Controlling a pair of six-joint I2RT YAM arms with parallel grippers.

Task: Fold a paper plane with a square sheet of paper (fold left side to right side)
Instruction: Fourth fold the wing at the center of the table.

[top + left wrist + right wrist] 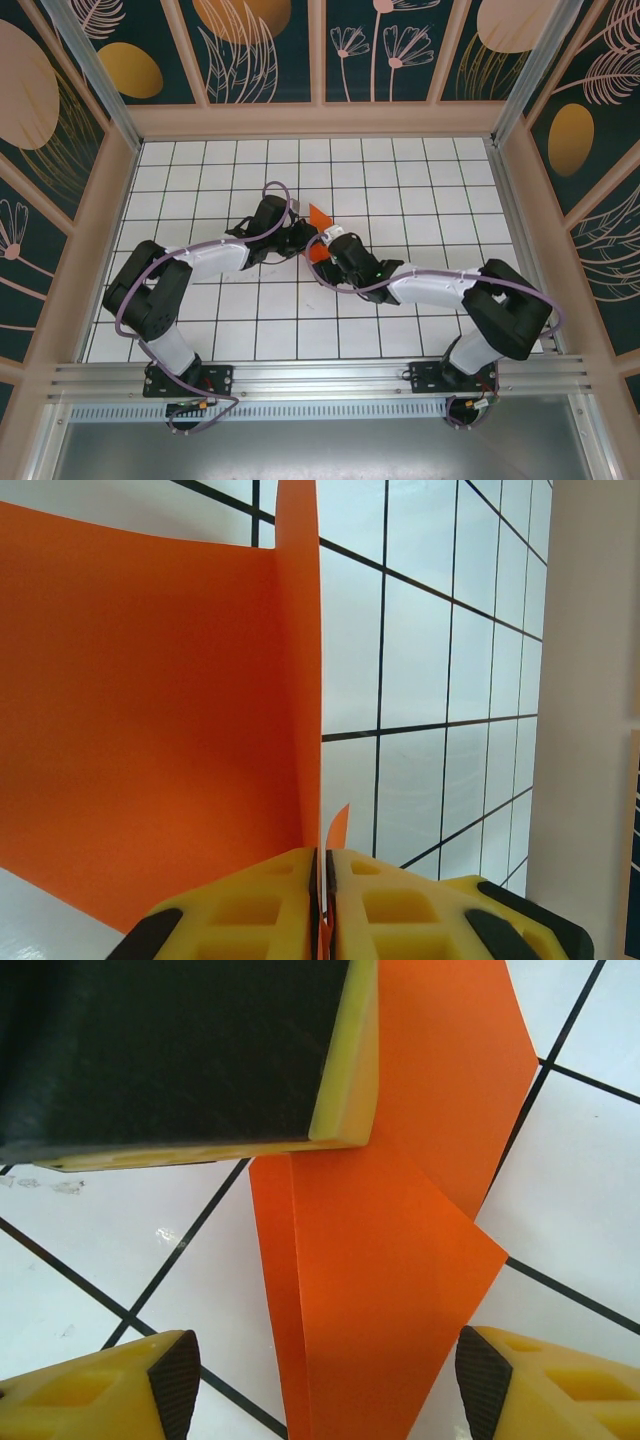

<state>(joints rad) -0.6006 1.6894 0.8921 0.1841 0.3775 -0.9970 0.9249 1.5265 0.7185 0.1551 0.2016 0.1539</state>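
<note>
The orange paper [319, 232] is folded into a narrow pointed shape at the middle of the grid table, between both arms. In the left wrist view a flap of the paper [150, 710] stands upright, and my left gripper [322, 880] is shut on it, yellow fingers [260, 910] pressed together. In the right wrist view the folded paper [390, 1290] is held up off the table with a crease down its left side. My right gripper [325, 1380] is open over it, one black-padded fingertip [175, 1380] on each side. The left gripper's finger [180, 1050] holds the paper near its middle.
White grid-tiled table [400, 190] with black lines, enclosed by beige frame walls [320, 120] at the back and sides. Both arms meet at the centre; purple cables [285, 190] loop over them. An aluminium rail [320, 378] runs along the near edge.
</note>
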